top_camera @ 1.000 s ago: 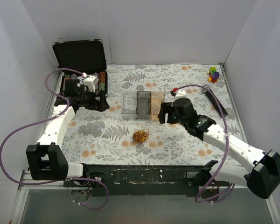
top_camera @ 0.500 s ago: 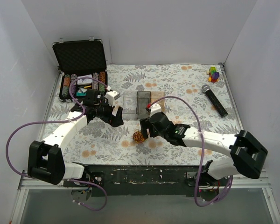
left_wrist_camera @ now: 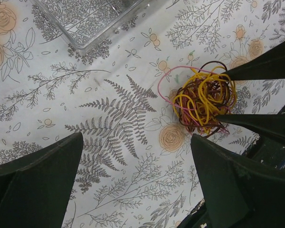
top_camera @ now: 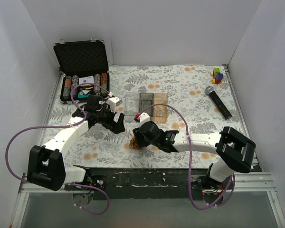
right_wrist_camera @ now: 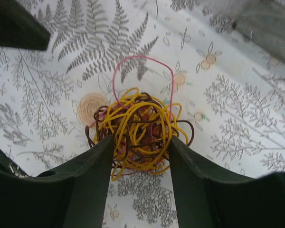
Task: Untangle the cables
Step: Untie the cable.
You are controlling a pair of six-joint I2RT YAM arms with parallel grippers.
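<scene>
The cables (right_wrist_camera: 138, 130) are seen as thin, smooth, slightly glossy plastic-coated strands. The fingers (right_wrist_camera: 88, 183) are shown in dark, matt plastic. The table (left_wrist_camera: 109, 156) is covered by a matt printed floral sheet. The tray (left_wrist_camera: 88, 21) is formed of clear, glossy plastic.

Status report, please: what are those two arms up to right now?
Right fingers closing, straddling the cable bundle. Left fingers open, hovering beside it. Bundle tangled, pink loop sticking out. Clear tray nearby, not in the way.

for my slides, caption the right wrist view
Right gripper straddles a tangled ball of thin yellow, pink and dark wires on fern-print cloth
</scene>
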